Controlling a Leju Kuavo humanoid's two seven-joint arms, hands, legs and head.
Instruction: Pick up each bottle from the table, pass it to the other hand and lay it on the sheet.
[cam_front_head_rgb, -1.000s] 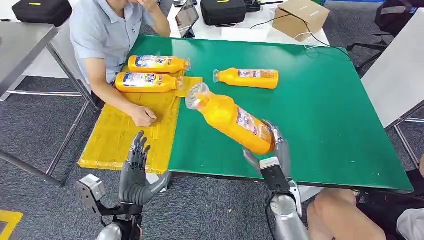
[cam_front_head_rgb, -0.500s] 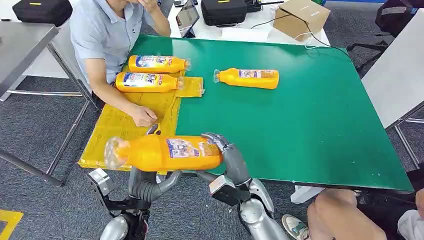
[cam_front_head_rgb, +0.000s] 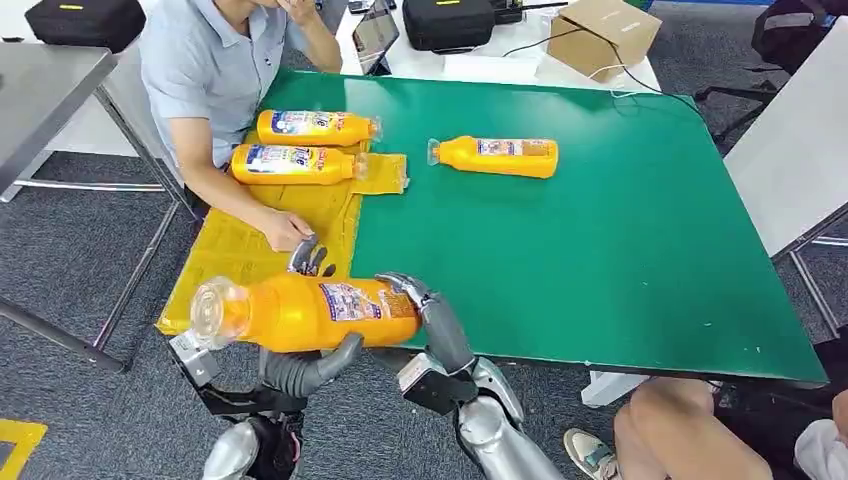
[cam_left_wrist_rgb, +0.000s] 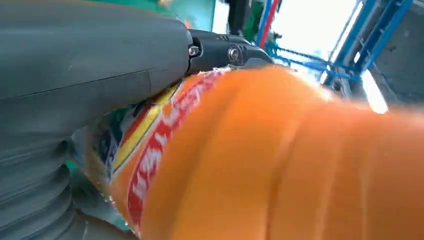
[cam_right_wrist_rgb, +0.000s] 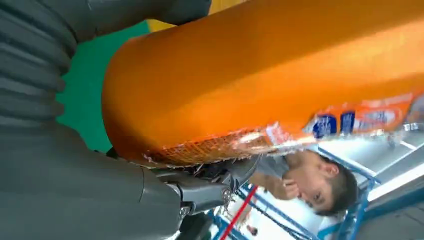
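Bottle (cam_front_head_rgb: 305, 312) lies crosswise between left hand (cam_front_head_rgb: 300, 330) and right hand (cam_front_head_rgb: 425, 315), gripped by the right only.

Right hand (cam_front_head_rgb: 425, 310) gripping bottle (cam_front_head_rgb: 300, 312); left hand (cam_front_head_rgb: 305, 300) still open around it.

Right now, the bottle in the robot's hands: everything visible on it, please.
The held bottle is orange plastic with a printed label round its middle and a clear cap end pointing to the robot's left. It lies roughly level in the air, over the near edge of the yellow sheet. The right hand grips its base end; the left hand is open under its body, thumb on the near side.
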